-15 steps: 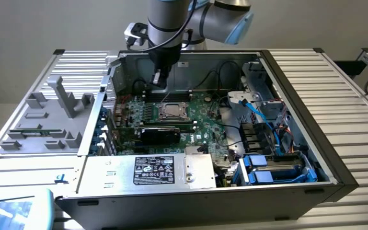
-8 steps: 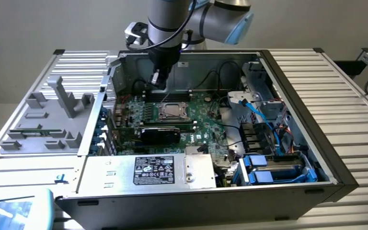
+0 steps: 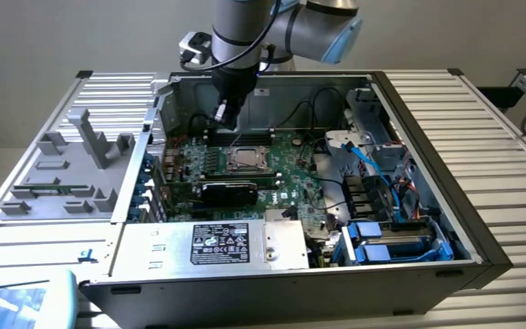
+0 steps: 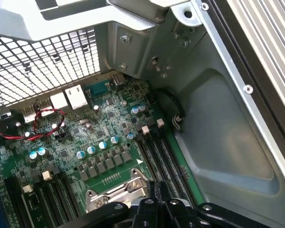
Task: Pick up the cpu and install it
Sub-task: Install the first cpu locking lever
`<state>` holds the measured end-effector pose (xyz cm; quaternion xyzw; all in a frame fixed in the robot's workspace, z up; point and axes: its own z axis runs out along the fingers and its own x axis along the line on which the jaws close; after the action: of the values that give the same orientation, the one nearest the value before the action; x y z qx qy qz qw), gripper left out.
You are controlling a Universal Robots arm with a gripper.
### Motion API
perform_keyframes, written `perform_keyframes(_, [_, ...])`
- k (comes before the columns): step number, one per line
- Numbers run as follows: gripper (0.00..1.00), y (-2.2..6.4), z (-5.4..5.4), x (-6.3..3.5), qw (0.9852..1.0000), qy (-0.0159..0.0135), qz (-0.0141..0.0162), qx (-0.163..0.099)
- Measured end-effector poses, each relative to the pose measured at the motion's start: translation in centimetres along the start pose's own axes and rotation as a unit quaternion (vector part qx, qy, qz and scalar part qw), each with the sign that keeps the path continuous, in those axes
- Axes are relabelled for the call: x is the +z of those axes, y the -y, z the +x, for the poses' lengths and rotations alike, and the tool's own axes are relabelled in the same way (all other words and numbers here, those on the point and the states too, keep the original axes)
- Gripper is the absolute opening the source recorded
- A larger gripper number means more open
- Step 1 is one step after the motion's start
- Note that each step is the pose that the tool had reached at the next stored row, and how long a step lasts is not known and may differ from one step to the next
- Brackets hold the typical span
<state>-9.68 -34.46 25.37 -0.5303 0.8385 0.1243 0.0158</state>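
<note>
Ribbed metal table (image 3: 482, 130), pale wall behind. An open desktop computer case (image 3: 400, 271) lies on its side on the table, motherboard (image 3: 290, 175) facing up.

On the exterior view's left, beside the case, a grey moulded fixture tray (image 3: 62, 171) holds upright blocks.

Inside the case, nearest the camera, is a silver power supply box (image 3: 222, 243) with a black label. Toward the exterior view's right there are blue cables (image 3: 372, 161) and blue-tabbed drive bays (image 3: 386, 247).

The cpu (image 3: 243, 161), a shiny silver-grey square, lies flat in the socket near the middle of the motherboard. A black block (image 3: 228, 192) sits just on the near side of it, and the dark memory slots (image 3: 244, 137) run just on the far side.

The robot arm (image 3: 244, 34) comes down from above into the far part of the case. The gripper (image 3: 229, 122) hangs over the memory slots, near the cpu but apart from it and above the board.

In the wrist view the black fingers (image 4: 152, 199) are pressed together with nothing seen between them. The gripper (image 4: 157, 190) points down at the board. A silver corner of the socket frame (image 4: 115, 194) shows just beside the fingers, and the long memory slots (image 4: 161, 156) run alongside.

Twisted red-and-black wires (image 4: 42, 124) loop near the rear ports (image 4: 66, 99). Perforated metal grille (image 4: 42, 61) beyond them. The grey inner case wall (image 4: 223, 142) is on the other side of the slots.
</note>
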Motion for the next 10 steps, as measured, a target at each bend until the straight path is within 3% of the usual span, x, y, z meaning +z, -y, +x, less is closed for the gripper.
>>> perform_keyframes(2, [0.12, 0.00, 0.00, 0.00, 1.0000, -0.0070, 0.0042, 0.003])
perform_keyframes(4, [0.12, 0.00, 0.00, 0.00, 0.9999, -0.0092, 0.0054, 0.002])
perform_keyframes(10, [0.12, -0.01, 0.00, 0.01, 0.9986, -0.0190, -0.0024, -0.049])
